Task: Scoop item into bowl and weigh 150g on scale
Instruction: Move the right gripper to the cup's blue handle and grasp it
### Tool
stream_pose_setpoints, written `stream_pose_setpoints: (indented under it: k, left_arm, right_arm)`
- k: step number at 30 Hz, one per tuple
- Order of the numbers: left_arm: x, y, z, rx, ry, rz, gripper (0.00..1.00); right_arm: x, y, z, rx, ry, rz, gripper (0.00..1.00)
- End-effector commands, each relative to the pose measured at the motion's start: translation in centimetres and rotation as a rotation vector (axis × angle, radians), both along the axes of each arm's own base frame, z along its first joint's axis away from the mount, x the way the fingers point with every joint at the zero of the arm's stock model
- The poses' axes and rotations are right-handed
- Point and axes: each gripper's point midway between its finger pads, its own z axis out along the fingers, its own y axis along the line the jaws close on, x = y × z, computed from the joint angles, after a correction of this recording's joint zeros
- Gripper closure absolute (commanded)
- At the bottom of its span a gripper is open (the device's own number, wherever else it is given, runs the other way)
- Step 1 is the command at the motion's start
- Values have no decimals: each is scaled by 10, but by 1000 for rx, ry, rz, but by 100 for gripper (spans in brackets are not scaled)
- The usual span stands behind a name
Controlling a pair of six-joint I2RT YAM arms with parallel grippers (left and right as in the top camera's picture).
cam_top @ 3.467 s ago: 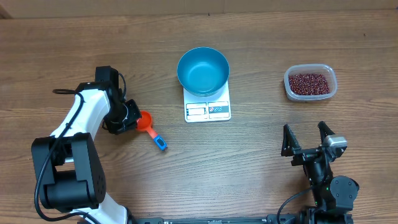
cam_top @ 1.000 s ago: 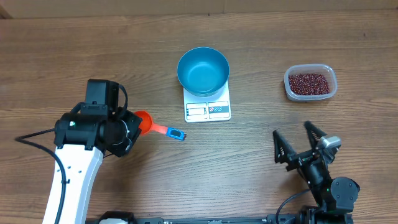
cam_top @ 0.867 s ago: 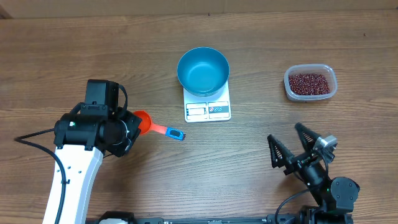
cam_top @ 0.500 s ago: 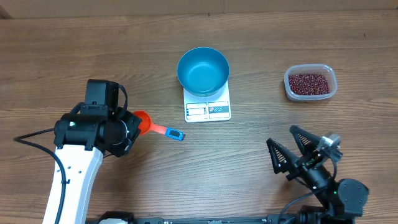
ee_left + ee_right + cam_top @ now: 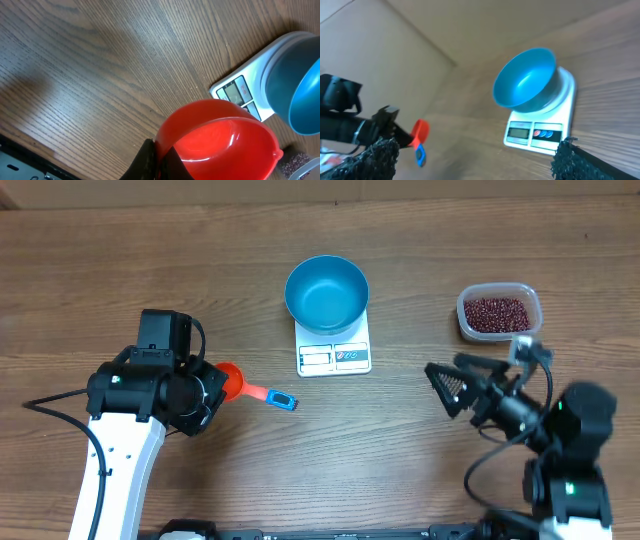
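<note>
One view, overhead, shows the whole tub (image 5: 499, 337) of beans (image 5: 497, 312).

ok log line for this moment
left gripper: shut on scoop, scoop empty | right gripper: open, empty | bowl: empty, on scale | beans: in tub
</note>
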Motion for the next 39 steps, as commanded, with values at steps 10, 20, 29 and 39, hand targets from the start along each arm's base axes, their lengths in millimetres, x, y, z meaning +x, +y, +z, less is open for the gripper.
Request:
stream_pose_setpoints:
  k: [10, 20, 29, 39]
  left_arm:
    - [26, -5, 9, -71, -90, 161, 96]
    - [37, -24, 6, -195, -58, 240, 96]
    - [47, -82, 1, -301, -36, 116, 96]
    - [37, -107, -4, -303, 14, 204, 96]
  right_arm:
    - [32, 13, -18, 377, 448, 71, 0]
    - [34, 16, -26, 456, 578, 60, 0]
    - [44, 22, -29, 412, 529, 0, 0]
    - [58, 9, -34, 415, 525, -120, 0]
